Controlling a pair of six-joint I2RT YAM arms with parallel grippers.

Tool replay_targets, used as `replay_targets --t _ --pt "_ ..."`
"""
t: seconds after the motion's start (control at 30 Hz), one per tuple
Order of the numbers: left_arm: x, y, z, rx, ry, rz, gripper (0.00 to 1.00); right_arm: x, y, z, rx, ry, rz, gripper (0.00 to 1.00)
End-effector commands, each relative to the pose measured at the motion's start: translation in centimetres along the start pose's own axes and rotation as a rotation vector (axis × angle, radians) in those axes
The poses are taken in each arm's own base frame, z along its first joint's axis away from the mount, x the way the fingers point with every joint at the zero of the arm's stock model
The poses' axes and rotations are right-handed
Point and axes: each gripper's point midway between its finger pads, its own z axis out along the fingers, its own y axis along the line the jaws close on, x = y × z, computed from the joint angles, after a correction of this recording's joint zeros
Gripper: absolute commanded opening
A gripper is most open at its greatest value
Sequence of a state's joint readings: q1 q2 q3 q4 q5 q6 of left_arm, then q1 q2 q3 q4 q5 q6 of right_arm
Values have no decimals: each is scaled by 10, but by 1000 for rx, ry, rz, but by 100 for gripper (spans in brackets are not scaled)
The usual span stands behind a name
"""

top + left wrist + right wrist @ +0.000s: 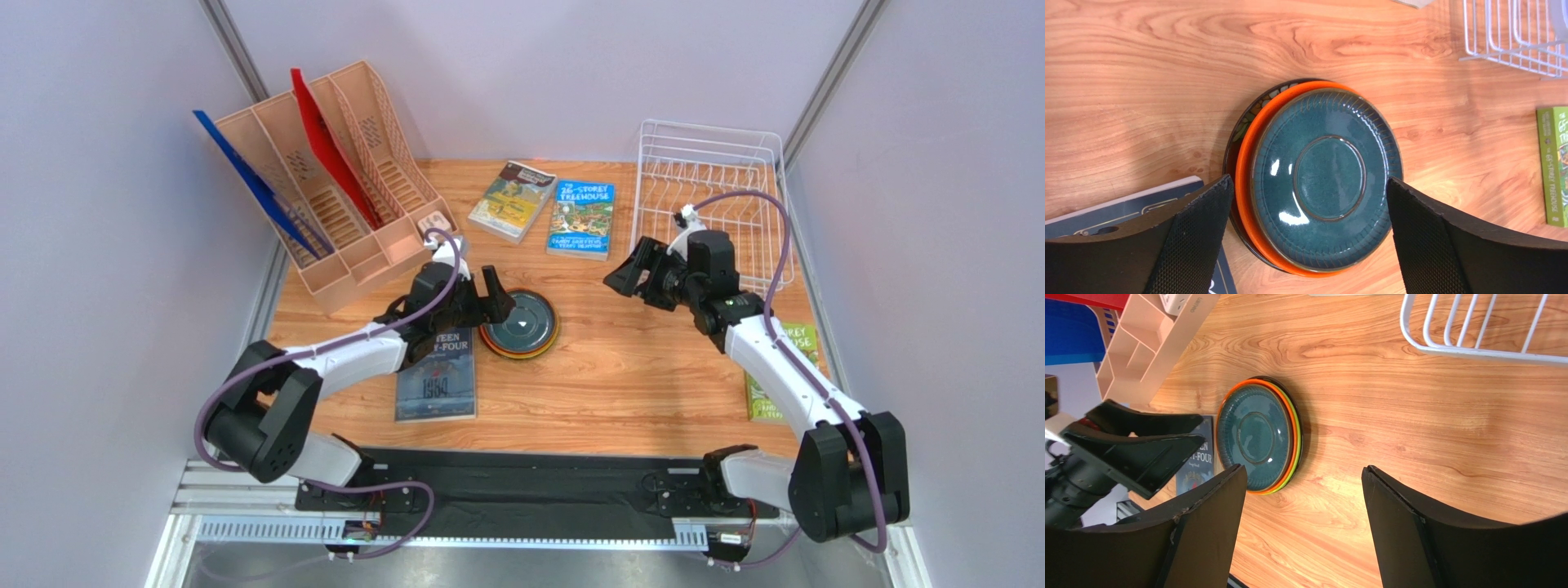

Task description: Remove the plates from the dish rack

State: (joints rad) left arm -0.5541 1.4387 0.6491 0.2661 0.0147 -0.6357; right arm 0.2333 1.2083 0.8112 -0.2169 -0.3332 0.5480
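The dish rack shows only its white wire grid and tines. It stands just behind the right pincer, at the far right corner of the wooden table. All four plates lie stacked flat on the table, directly in front of the left pincer and well to the left of the right one. The teal ringed plate is on top, the orange plate under it, and the dark patterned plate at the bottom.

Behind and to the left of the left pincer, the peach file organizer holds a blue folder and a red folder in separate slots.

The left pincer is spread wide with nothing between its fingers, which are both above and to the left of the stack, clear of it. The right pincer is also wide open and holds nothing.

A dark book titled Nineteen Eighty-Four lies under the left arm, close to the stack's left edge. A treehouse book and another paperback lie beyond the stack, between the organizer and the rack. A green book lies partly under the right arm.

Only the right wrist and top external views show the lime green plate, as a thin rim below the orange one. Only the left wrist view shows the floral edge of the bottom plate.
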Motion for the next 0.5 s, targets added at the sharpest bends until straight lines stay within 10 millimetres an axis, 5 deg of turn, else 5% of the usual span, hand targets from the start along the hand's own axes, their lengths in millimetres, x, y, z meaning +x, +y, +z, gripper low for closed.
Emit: replay_targets --t 0.0,0.13,0.47 --pt "-22 1 -11 -34 -63 64 100 -20 4 -5 18 -62 -52 75" --pt "-33 7 -23 -89 -75 117 100 -28 -6 -14 85 -109 -88 74" --pt "-109 5 -87 -218 -284 240 100 -85 -74 -84 544 -494 -226 74"
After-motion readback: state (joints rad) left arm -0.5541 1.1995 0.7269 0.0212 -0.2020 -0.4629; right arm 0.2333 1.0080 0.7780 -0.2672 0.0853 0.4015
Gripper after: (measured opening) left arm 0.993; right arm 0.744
